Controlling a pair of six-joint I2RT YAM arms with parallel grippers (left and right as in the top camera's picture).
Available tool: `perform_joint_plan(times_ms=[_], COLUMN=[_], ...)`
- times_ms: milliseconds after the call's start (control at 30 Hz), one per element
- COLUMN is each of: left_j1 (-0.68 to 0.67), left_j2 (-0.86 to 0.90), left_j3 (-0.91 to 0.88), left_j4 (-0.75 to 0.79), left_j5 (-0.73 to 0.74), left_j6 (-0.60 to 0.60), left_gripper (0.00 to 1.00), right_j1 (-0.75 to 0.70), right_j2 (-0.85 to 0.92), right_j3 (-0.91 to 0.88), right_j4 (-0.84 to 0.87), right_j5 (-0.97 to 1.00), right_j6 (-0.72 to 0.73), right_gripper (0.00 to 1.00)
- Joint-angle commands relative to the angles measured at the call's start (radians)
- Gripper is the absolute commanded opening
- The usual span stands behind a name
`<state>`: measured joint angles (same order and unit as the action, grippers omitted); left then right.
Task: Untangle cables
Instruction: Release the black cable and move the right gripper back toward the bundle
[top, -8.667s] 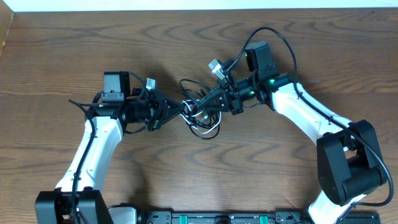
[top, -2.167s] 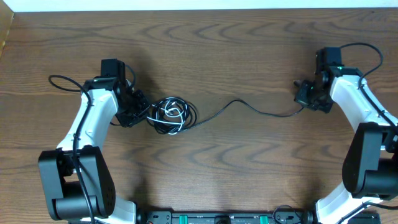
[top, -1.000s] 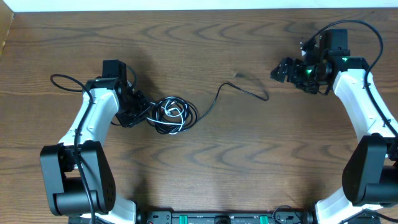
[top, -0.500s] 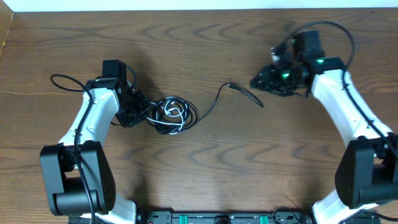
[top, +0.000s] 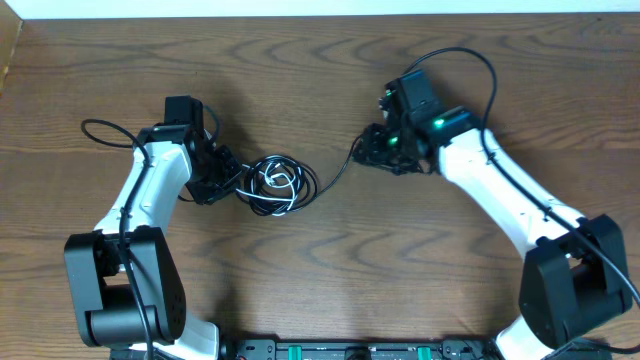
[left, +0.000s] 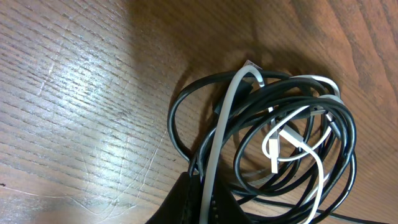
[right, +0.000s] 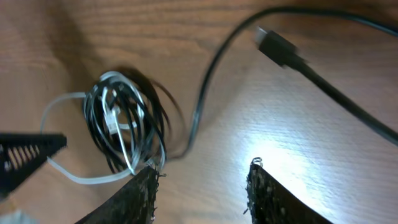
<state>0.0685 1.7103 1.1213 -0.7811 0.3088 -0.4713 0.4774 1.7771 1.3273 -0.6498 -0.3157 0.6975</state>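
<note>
**While the left arm pins the bundle, the right arm lines up on the loose black end**

Because the left gripper (left: 194, 200) is clenched on the near edge of the tangled coil (left: 280, 143), with a white cable (left: 221, 130) running into its tips, that side acts as the anchor. The right gripper (right: 199, 193) stands parted with bare wood between its fingers, grasping nothing. It hangs just short of the black cable (right: 199, 106), whose plug (right: 277, 43) lies ahead of the fingers and apart from them.

From above, the coil sits on the table (top: 400, 280) just beside the left gripper's tips. One black strand trails from it toward the right gripper.

My reading is that one black cord is partly drawn out, and the step in hand is taking hold of its free end. The next move calls for bringing the open fingers over the strand near the plug, closing on it, then pulling away from the anchored coil without dragging the whole bundle.

Several things are unclear:
- The overhead view hides the plug beneath the right gripper.
- The left wrist view cuts off its own fingers at the bottom edge.
- The right wrist view is blurred.
- I cannot tell how many black cords are wound in the coil.
</note>
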Motion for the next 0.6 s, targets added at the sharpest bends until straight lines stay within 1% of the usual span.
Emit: perform_joint_plan(times_ms=[0, 33, 67, 100, 200, 233, 267, 400, 567], left_j1=[0.002, 0.002, 0.002, 0.002, 0.002, 0.002, 0.002, 0.002, 0.002], left_j2=[0.011, 0.011, 0.011, 0.011, 0.011, 0.011, 0.011, 0.011, 0.011], left_j3=[-0.007, -0.007, -0.007, -0.007, -0.007, -0.007, -0.007, -0.007, -0.007], left_j4=[-0.002, -0.002, -0.002, -0.002, -0.002, -0.002, -0.002, 0.0, 0.002], left_j5=[-0.014, -0.014, -0.014, -0.014, -0.014, -0.014, -0.014, -0.014, -0.014], left_j6=[0.006, 0.006, 0.007, 0.007, 0.007, 0.007, 0.007, 0.007, 0.007], left_gripper=[0.08, 0.09, 0.26, 0.4, 0.7, 0.75, 0.79, 0.86, 0.87], right_j1=[0.056, 0.067, 0.077, 0.088, 0.113, 0.121, 0.128, 0.16, 0.203], right_j2=[-0.008, -0.008, -0.008, -0.008, -0.008, -0.008, -0.008, -0.008, -0.008], right_j3=[-0.042, -0.052, -0.063, -0.075, -0.107, -0.116, -0.124, -0.154, -0.183], right_j4=[0.053, 0.072, 0.088, 0.105, 0.158, 0.179, 0.197, 0.258, 0.288], right_j5=[0.106, 0.118, 0.132, 0.148, 0.172, 0.177, 0.183, 0.221, 0.307], right_j6=[0.126, 0.141, 0.159, 0.181, 0.212, 0.212, 0.212, 0.22, 0.279], right_gripper=[0.45, 0.45, 0.45, 0.46, 0.48, 0.49, 0.49, 0.49, 0.52])
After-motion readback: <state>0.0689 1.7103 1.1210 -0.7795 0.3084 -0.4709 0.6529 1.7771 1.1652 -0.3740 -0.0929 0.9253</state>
